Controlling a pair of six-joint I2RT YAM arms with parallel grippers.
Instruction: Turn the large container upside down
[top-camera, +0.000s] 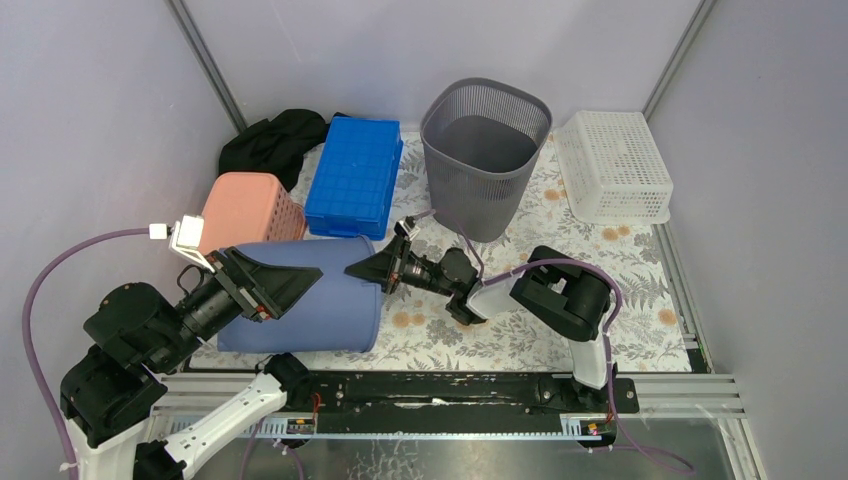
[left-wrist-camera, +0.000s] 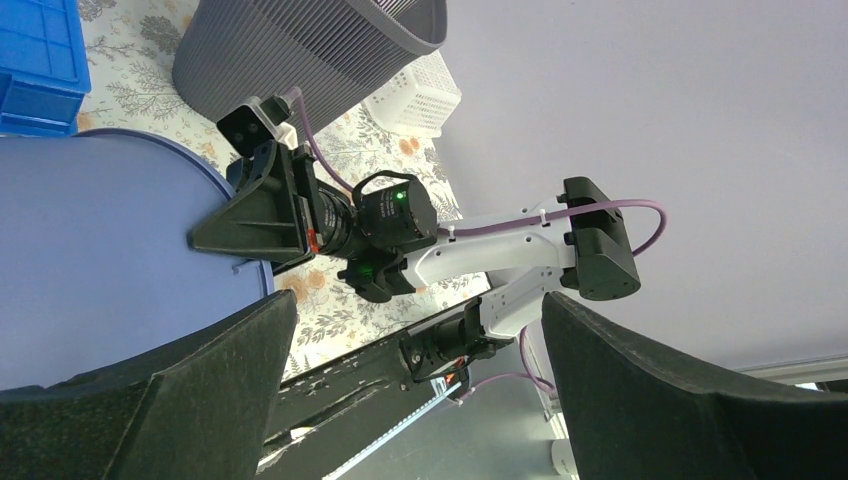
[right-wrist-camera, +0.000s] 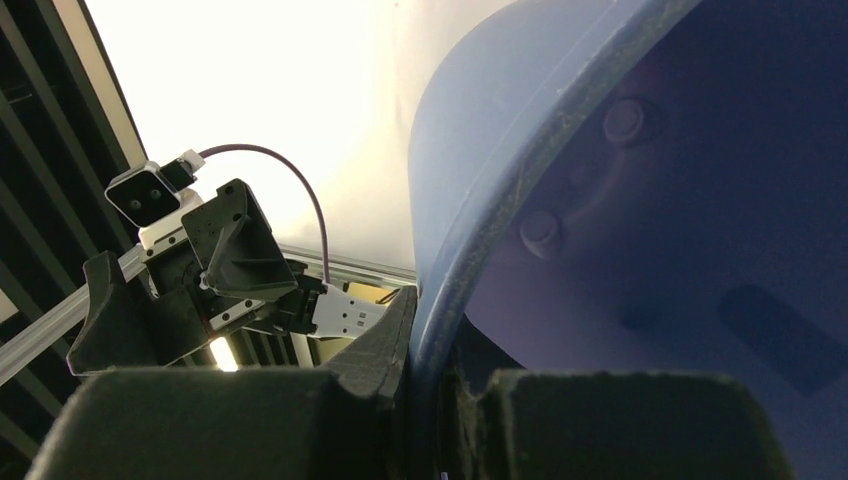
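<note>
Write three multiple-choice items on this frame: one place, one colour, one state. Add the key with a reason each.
1. Where is the large blue plastic container?
A. upright against the back wall
B. on its side at the near left of the table
C. off the table, on the floor

2. What colour is the tall mesh waste bin at the back?
A. red
B. green
C. grey

3. What is the right hand doing?
A. shut on the container's rim
B. wide open, touching nothing
C. holding a cloth

Key:
1 B: the top view shows it lying sideways at the near left.
2 C: its mesh wall is grey in the top view.
3 A: the right wrist view shows it pinched on the blue rim.
</note>
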